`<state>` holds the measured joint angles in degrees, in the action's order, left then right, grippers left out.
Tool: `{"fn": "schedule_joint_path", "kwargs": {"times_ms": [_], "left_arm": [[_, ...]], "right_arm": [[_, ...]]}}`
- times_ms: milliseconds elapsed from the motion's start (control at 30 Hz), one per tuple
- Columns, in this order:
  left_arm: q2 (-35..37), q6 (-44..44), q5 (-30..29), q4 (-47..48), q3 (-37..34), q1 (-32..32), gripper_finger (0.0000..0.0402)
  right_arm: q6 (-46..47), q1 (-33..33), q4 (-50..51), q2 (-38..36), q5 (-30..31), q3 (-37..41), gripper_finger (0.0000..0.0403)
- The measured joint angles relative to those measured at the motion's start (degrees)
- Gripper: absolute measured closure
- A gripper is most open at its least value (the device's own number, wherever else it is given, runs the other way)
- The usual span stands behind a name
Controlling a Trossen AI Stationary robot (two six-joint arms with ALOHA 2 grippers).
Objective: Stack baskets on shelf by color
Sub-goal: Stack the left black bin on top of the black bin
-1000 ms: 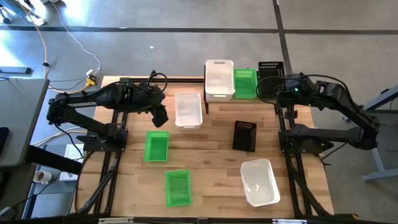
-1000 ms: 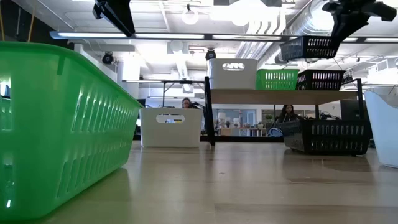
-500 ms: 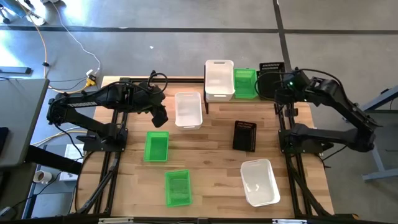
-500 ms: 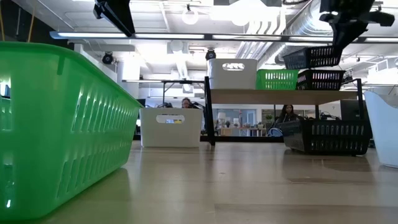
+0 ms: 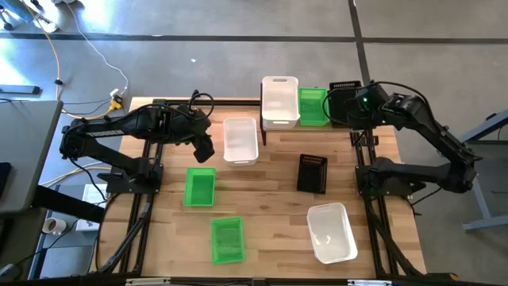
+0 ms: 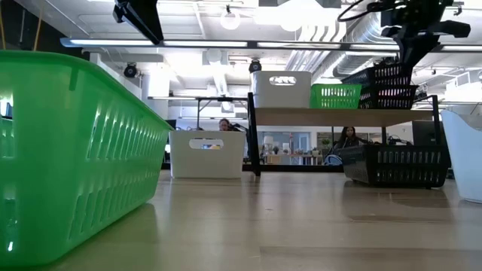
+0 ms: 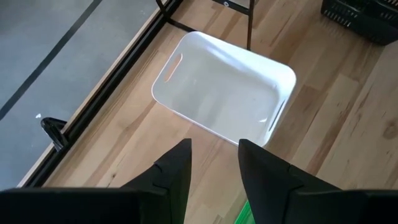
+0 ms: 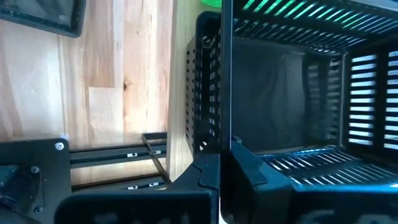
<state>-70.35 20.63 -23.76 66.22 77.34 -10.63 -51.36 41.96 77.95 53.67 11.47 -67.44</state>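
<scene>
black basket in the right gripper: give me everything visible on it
The black basket is a small rectangular bin of dark, slotted, mesh-like plastic, open top up. The right gripper is shut on one wall's rim and holds it tilted, one end partly nested into a second black basket on the shelf, beside the green basket. Whether it touches the lower basket is unclear. It looks empty.

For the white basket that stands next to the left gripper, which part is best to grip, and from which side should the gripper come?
Probably the near short wall of the white basket, from above with the left gripper: it stands upright and open-topped, so one finger can go inside the thin rim and one outside.
</scene>
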Motion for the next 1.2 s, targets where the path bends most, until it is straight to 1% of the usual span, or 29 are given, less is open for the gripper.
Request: {"fn": "schedule_joint_path", "kwargs": {"times_ms": [67,567,700,967,1100,1200], "left_arm": [[0.00,0.07,-0.01,-0.02,0.00,0.00,0.0280],[0.00,0.21,-0.01,-0.01,0.00,0.00,0.0280],[0.00,0.86,-0.01,-0.02,0.00,0.00,0.0280],[0.00,2.77,0.01,-0.02,0.00,0.00,0.0280],[0.00,3.21,0.01,-0.01,0.00,0.00,0.0280],[0.00,3.40,0.01,-0.02,0.00,0.00,0.0280]], "right_arm": [[-0.09,0.08,-0.12,0.00,-1.03,0.00,0.0403],[-0.10,0.06,-0.63,0.00,-0.81,0.00,0.0399],[-0.15,0.06,-0.66,0.00,0.18,0.00,0.0383],[-0.13,0.06,-1.24,0.00,2.51,0.00,0.0336],[0.35,0.06,-2.72,0.00,2.89,0.00,0.0328],[4.42,0.06,-2.64,0.37,2.00,0.00,0.0327]]}}
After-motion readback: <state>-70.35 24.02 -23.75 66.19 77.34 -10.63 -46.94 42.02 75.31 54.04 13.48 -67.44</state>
